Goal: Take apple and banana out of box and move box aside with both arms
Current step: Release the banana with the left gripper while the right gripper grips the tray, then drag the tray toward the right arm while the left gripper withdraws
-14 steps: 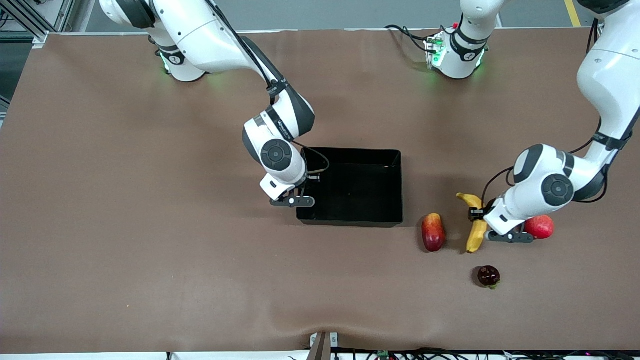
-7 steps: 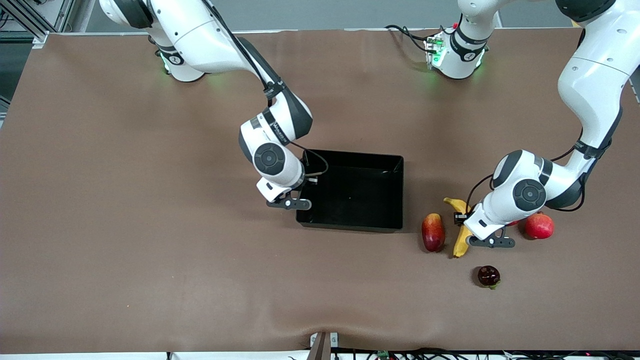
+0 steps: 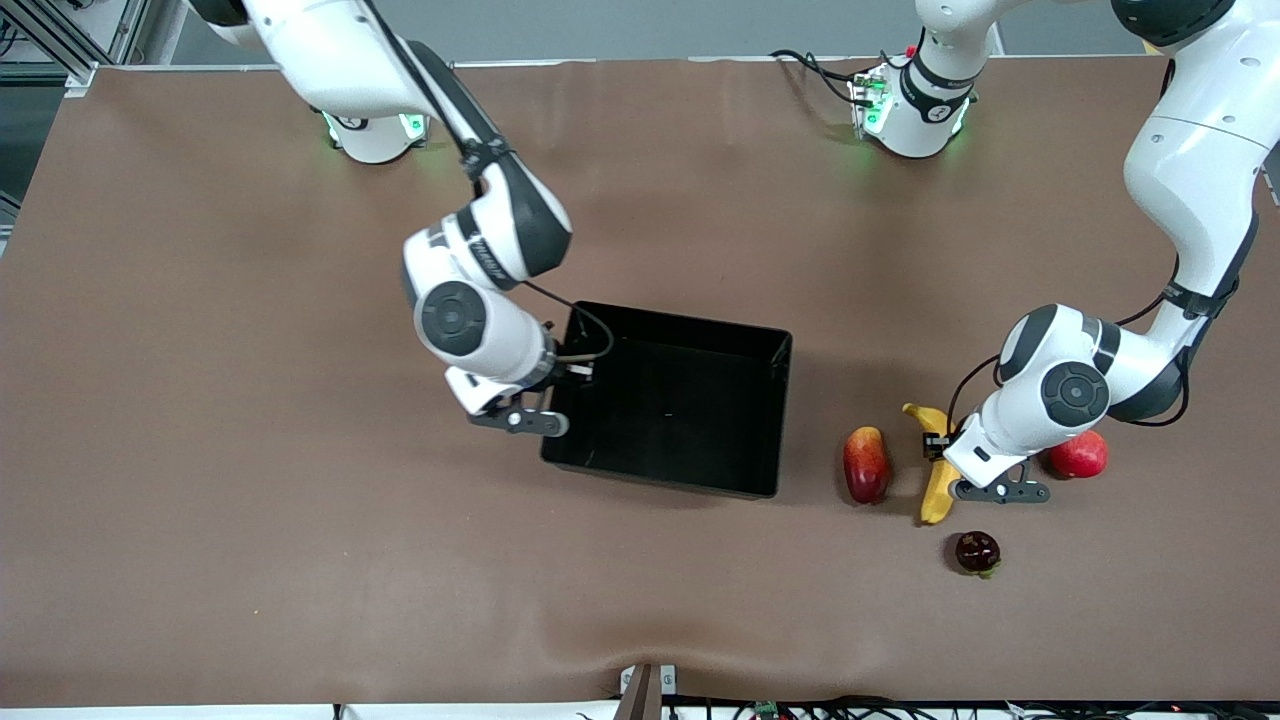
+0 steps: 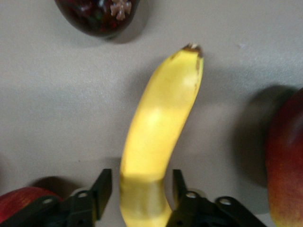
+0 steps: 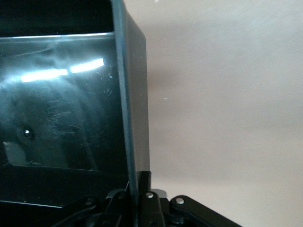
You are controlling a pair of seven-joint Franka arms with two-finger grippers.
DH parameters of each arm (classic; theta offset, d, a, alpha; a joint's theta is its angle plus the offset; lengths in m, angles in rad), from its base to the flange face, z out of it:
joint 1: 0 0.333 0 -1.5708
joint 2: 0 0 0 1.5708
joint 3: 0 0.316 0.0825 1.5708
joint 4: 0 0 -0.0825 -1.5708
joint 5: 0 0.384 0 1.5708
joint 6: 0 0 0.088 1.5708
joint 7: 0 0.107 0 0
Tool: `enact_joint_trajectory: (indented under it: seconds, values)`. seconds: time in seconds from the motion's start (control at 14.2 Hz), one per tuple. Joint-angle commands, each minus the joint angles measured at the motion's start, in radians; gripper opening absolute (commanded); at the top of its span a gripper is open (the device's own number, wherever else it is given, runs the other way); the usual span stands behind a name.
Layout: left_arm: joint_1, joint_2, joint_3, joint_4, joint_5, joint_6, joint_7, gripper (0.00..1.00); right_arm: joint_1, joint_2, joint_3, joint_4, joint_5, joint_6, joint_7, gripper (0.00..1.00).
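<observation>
The black box is held up above mid-table, slightly turned. My right gripper is shut on the box wall at the right arm's end; the right wrist view shows that wall pinched in the right gripper. The yellow banana lies on the table between a mango-like fruit and the apple, which my left arm partly hides. My left gripper is low over the banana's middle. In the left wrist view the left gripper is open astride the banana, with small gaps on both sides. The apple's edge shows too.
A red-yellow mango-like fruit lies beside the banana toward the box and shows in the left wrist view. A dark red crowned fruit lies nearer the front camera, also in the left wrist view. Brown table around.
The right gripper has lifted the box toward the right arm's end and turned it slightly. The left gripper and banana shifted toward the mango-like fruit, then partly back.
</observation>
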Motion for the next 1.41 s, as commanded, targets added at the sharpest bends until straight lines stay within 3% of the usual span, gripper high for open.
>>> enact_joint_trajectory:
  seconds: [0.0,0.21,0.49,0.85,1.2,1.34]
  values:
    - [-0.003,-0.034,-0.005,0.018,0.024,-0.03,0.001,1.0,-0.105,-0.083,0.016,-0.021,0.021,-0.114,-0.119,0.0]
    - [0.006,-0.147,-0.057,0.026,0.003,-0.18,0.008,1.0,-0.171,-0.138,0.011,-0.039,0.009,-0.189,-0.14,0.0]
    - [0.045,-0.328,-0.089,0.075,-0.169,-0.298,0.01,1.0,-0.285,-0.177,0.01,-0.093,-0.049,-0.199,-0.206,0.0]
    - [0.048,-0.497,-0.109,0.253,-0.299,-0.723,0.065,1.0,-0.417,-0.166,0.01,-0.135,-0.119,-0.177,-0.359,0.0]
    - [0.147,-0.695,-0.103,0.259,-0.508,-0.765,0.221,1.0,-0.622,-0.093,0.013,-0.125,-0.119,-0.107,-0.591,0.0]
    - [0.152,-0.726,-0.103,0.261,-0.524,-0.788,0.226,1.0,-0.679,-0.071,0.011,-0.125,-0.122,-0.106,-0.62,0.0]
